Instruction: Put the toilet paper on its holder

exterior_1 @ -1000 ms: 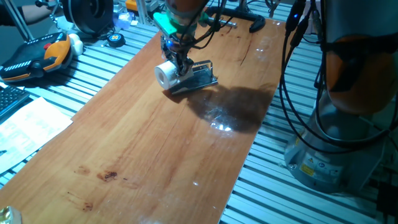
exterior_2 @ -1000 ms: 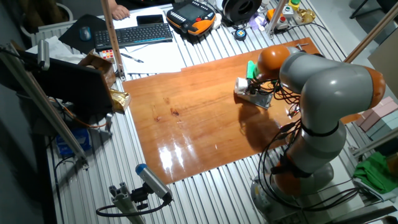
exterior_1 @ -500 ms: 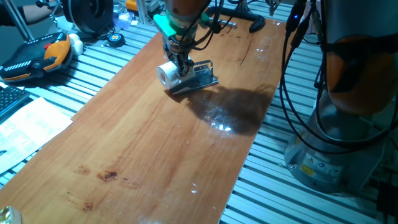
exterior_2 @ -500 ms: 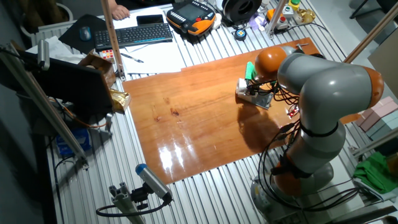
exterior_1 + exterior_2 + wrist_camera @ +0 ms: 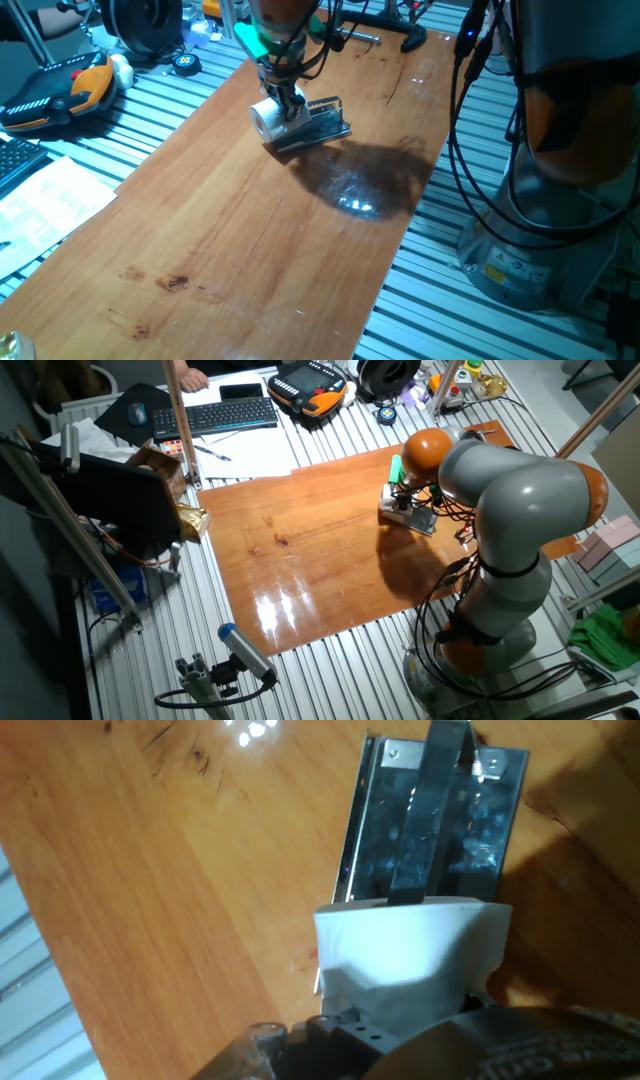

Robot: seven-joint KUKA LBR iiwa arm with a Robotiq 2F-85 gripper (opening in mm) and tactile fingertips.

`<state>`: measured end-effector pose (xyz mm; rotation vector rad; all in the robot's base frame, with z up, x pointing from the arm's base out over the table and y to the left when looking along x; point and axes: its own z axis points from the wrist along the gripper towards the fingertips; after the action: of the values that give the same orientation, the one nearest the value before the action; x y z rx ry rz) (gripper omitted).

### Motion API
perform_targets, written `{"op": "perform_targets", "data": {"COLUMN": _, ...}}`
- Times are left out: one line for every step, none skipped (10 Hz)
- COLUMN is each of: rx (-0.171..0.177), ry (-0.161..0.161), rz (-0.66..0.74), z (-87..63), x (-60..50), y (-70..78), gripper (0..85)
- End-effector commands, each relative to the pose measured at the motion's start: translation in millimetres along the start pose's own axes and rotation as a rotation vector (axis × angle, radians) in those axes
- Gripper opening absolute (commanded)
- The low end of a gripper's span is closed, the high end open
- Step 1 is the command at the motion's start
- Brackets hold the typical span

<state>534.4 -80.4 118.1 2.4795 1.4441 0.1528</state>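
One roll at the holder's edge, gripper closed on it

One arm reaches over the far part of the wooden table; its gripper points down at the roll and its fingers press against the roll's sides, so the paper is held; the hand view confirms this, with the roll filling the space just ahead of the fingers and its soft white side squeezed slightly out of round.

The roll lies on its side, its open core turned towards the table's left edge in one fixed view; it sits at the near end of the holder, touching or just over the plate's edge; whether it rests on the wood or hangs just above cannot be told.

The holder lies flat on the table; in the hand view its dark plate runs away from the roll, and a dark bar runs lengthwise over it towards the roll, its near end hidden behind the paper; whether the bar has entered the core cannot be told.

In the other fixed view the roll and holder sit near the table's far corner, partly covered by the arm; a keyboard and an orange-and-black pendant lie side by side on the slatted bench.
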Motion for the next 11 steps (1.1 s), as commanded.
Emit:
{"op": "perform_targets", "data": {"rx": 0.007, "ry": -0.010, "rz": 0.005, "z": 0.0, "x": 0.0, "y": 0.0, "gripper": 49.0}}
{"op": "perform_targets", "data": {"rx": 0.014, "ry": -0.023, "rz": 0.011, "z": 0.0, "x": 0.0, "y": 0.0, "gripper": 49.0}}
{"op": "perform_targets", "data": {"rx": 0.028, "ry": -0.034, "rz": 0.011, "z": 0.0, "x": 0.0, "y": 0.0, "gripper": 49.0}}
{"op": "perform_targets", "data": {"rx": 0.039, "ry": -0.031, "rz": 0.016, "z": 0.0, "x": 0.0, "y": 0.0, "gripper": 48.7}}
{"op": "perform_targets", "data": {"rx": 0.041, "ry": -0.036, "rz": 0.017, "z": 0.0, "x": 0.0, "y": 0.0, "gripper": 48.7}}
{"op": "perform_targets", "data": {"rx": 0.045, "ry": -0.039, "rz": 0.015, "z": 0.0, "x": 0.0, "y": 0.0, "gripper": 48.7}}
{"op": "perform_targets", "data": {"rx": 0.051, "ry": -0.056, "rz": 0.019, "z": 0.0, "x": 0.0, "y": 0.0, "gripper": 48.7}}
{"op": "perform_targets", "data": {"rx": 0.055, "ry": -0.074, "rz": 0.032, "z": 0.0, "x": 0.0, "y": 0.0, "gripper": 48.7}}
{"op": "perform_targets", "data": {"rx": 0.057, "ry": -0.094, "rz": 0.048, "z": 0.0, "x": 0.0, "y": 0.0, "gripper": 49.0}}
{"op": "perform_targets", "data": {"rx": 0.058, "ry": -0.111, "rz": 0.065, "z": 0.0, "x": 0.0, "y": 0.0, "gripper": 49.0}}
{"op": "perform_targets", "data": {"rx": 0.060, "ry": -0.132, "rz": 0.083, "z": 0.0, "x": 0.0, "y": 0.0, "gripper": 49.7}}
